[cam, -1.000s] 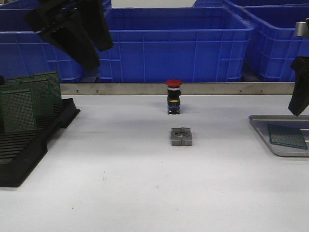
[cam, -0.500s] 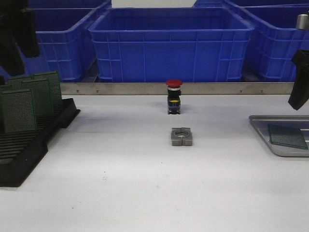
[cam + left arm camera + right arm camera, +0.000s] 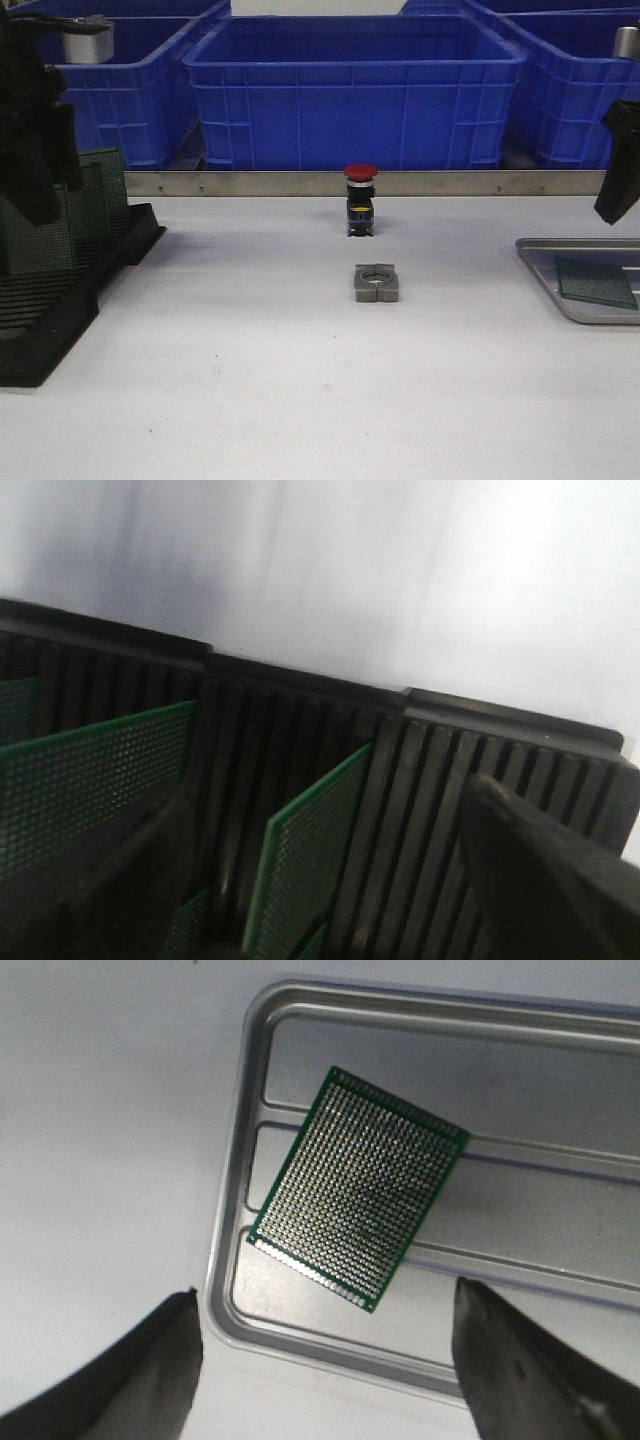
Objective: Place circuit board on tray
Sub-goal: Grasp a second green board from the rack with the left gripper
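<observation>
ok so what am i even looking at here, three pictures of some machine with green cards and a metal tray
It is a robot with two arms, each ending in a two-fingered gripper. The wide picture looks forward over a white table. The other two come from cameras on the arms' wrists.

In the wide view, the left gripper hangs over a black slotted rack that holds green circuit boards standing on edge. Its wrist camera shows open fingers either side of those boards, holding nothing.

The right gripper hovers open above the silver tray, where one circuit board lies flat, at an angle to the ridges.

Mid-table stand a red push button and a small grey metal block. Blue crates sit behind.
</observation>
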Robot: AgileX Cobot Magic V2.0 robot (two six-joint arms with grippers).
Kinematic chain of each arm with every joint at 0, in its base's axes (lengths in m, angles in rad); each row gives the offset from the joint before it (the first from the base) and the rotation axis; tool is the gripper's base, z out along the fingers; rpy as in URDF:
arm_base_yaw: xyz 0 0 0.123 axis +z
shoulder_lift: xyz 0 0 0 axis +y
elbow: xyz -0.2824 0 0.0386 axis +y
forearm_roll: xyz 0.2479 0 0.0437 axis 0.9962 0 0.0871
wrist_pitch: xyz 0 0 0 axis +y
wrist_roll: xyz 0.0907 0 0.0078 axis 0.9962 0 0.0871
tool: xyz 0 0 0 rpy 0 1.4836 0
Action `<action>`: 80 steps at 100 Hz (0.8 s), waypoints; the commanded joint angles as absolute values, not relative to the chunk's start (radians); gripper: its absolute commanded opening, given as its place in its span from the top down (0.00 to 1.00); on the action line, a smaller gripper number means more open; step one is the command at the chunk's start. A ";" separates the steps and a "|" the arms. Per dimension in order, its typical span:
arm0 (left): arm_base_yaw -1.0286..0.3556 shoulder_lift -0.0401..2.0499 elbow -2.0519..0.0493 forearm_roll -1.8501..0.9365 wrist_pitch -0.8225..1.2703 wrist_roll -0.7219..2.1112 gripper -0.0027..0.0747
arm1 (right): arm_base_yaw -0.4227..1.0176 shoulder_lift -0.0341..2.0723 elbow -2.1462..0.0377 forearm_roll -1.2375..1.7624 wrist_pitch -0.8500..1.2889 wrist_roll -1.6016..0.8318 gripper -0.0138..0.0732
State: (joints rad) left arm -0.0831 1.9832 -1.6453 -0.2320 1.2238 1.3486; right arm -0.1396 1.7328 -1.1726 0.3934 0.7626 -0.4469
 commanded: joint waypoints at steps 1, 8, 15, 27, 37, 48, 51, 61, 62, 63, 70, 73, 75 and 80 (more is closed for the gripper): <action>-0.082 1.955 -1.676 -0.246 1.272 1.336 0.30 | -0.145 1.682 -1.202 0.418 0.745 -0.449 0.22; -0.082 1.962 -1.676 -0.240 1.272 1.336 0.33 | -0.145 1.682 -1.202 0.418 0.745 -0.449 0.22; -0.082 1.964 -1.676 -0.229 1.272 1.336 0.41 | -0.145 1.682 -1.202 0.418 0.745 -0.449 0.22; -0.082 1.964 -1.676 -0.218 1.272 1.336 0.67 | -0.145 1.682 -1.202 0.418 0.746 -0.449 0.22; -0.082 1.964 -1.678 -0.200 1.272 1.336 0.88 | -0.145 1.682 -1.202 0.418 0.747 -0.449 0.22; -0.082 1.964 -1.678 -0.197 1.276 1.336 0.99 | -0.145 1.682 -1.202 0.418 0.747 -0.449 0.22; -0.082 1.964 -1.678 -0.197 1.276 1.336 0.99 | -0.145 1.682 -1.202 0.418 0.747 -0.449 0.22; -0.082 1.964 -1.689 -0.197 1.276 1.336 0.99 | -0.145 1.682 -1.202 0.418 0.742 -0.449 0.22; -0.082 1.964 -1.694 -0.197 1.276 1.336 0.99 | -0.145 1.682 -1.202 0.418 0.742 -0.449 0.22; -0.082 1.964 -1.696 -0.197 1.276 1.336 0.99 | -0.145 1.682 -1.202 0.418 0.742 -0.449 0.22; -0.084 1.958 -1.715 -0.204 1.276 1.336 0.99 | -0.145 1.682 -1.202 0.418 0.740 -0.449 0.22; -0.084 1.952 -1.721 -0.209 1.276 1.336 0.99 | -0.145 1.682 -1.202 0.418 0.740 -0.449 0.22; -0.086 1.946 -1.728 -0.214 1.276 1.336 0.99 | -0.145 1.682 -1.202 0.418 0.741 -0.451 0.22; -0.090 1.935 -1.739 -0.224 1.276 1.336 0.99 | -0.144 1.681 -1.202 0.418 0.742 -0.455 0.22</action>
